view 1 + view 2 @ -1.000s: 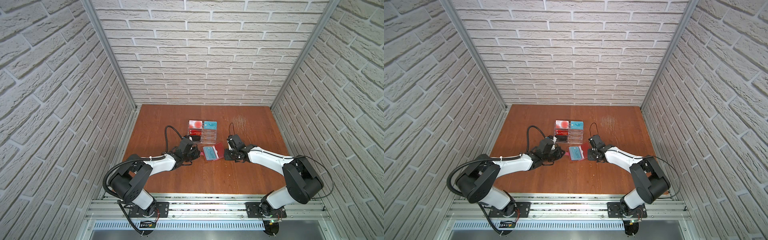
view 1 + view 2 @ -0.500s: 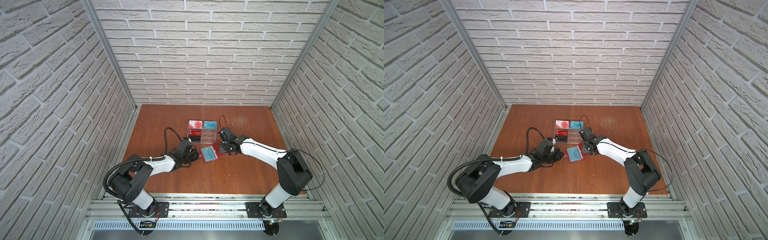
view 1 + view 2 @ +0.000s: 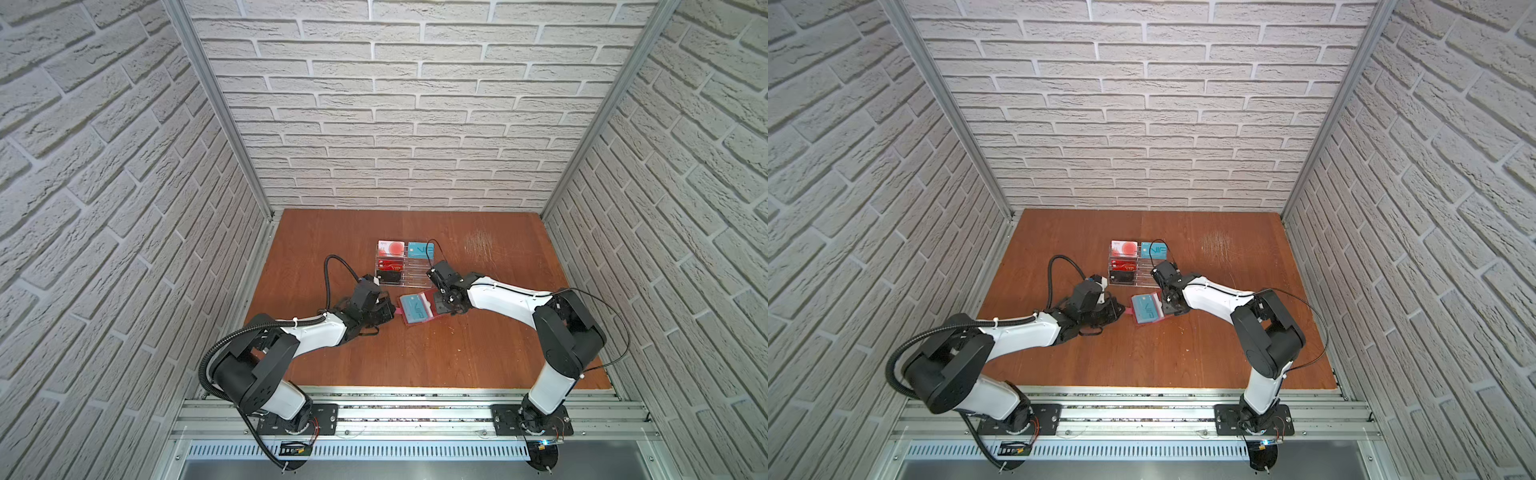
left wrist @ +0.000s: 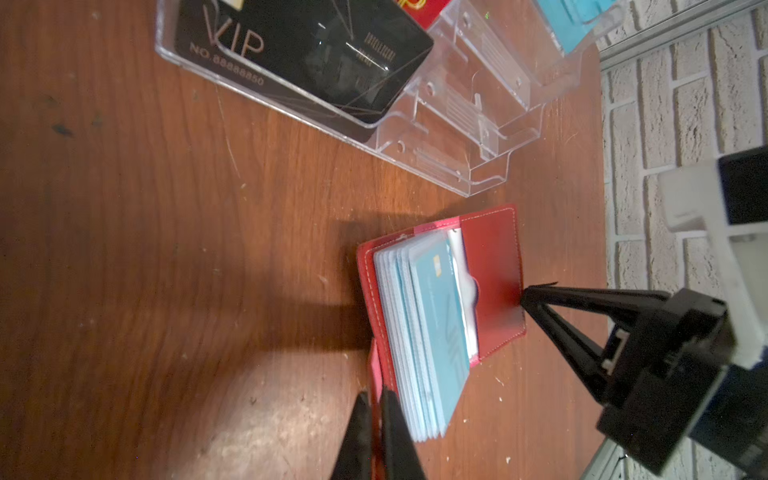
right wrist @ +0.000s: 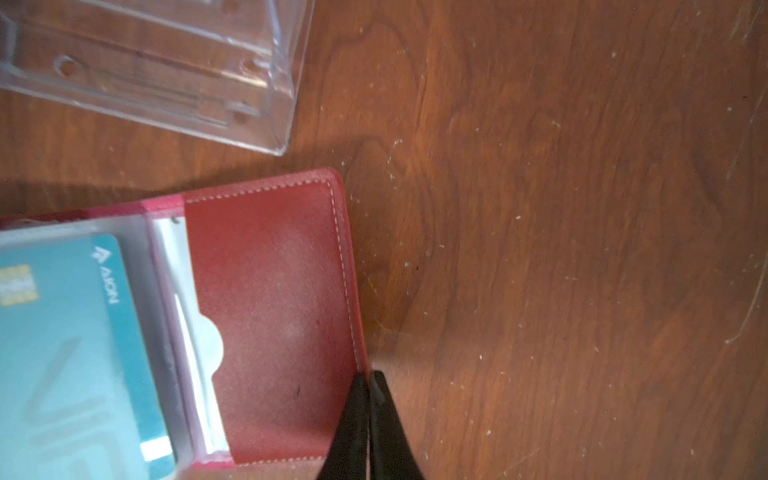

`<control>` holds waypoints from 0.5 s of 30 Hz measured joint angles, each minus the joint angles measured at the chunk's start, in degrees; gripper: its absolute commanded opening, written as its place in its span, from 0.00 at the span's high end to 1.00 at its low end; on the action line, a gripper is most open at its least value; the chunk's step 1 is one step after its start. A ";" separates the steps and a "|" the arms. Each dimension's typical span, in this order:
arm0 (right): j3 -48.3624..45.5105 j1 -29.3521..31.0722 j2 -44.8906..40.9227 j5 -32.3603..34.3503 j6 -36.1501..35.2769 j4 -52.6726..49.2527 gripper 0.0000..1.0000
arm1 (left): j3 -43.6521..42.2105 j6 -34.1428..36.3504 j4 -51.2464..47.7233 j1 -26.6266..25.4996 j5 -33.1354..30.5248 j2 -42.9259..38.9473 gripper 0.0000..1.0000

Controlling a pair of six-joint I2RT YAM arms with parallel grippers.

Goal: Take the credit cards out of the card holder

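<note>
Clenched jaws are seen on both arms. The left jaws are closed on the red snap tab [image 4: 376, 368] at one edge of the card holder [image 4: 496, 270]. The right jaws are closed at the outer edge of its red cover, where the stitched rim appears to be pinched between the tips. The card holder lies open on the counter [image 3: 415, 361], near the clear acrylic stand [image 4: 457, 141] but apart from it. A teal credit card [image 4: 436, 307] is housed in the topmost clear sleeve; no other card can be told apart among the pages.

The step in hand is judged to be the bracing of the holder so that a card can be drawn. It would be done well if both grips were held low and pulled only lightly apart, so that the booklet is neither lifted nor folded shut. The tab looks thin and soft, so a hard tug should be avoided. As both jaws are occupied, one grip must be given up before the teal card can be taken. The card should then be drawn straight along its sleeve, so that the pages are not dragged with it.
</note>
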 measured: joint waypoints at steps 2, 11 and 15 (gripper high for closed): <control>-1.31 0.13 0.02 -0.02 0.26 0.09 0.93 | 0.00 0.00 0.02 0.17 0.00 0.00 1.00; -1.64 0.74 0.46 -0.15 0.72 -0.11 0.93 | 0.00 0.02 0.00 0.39 0.04 0.00 1.00; 0.76 1.11 0.46 -0.15 0.68 -1.49 0.93 | 0.00 0.02 0.00 0.42 0.07 0.00 1.00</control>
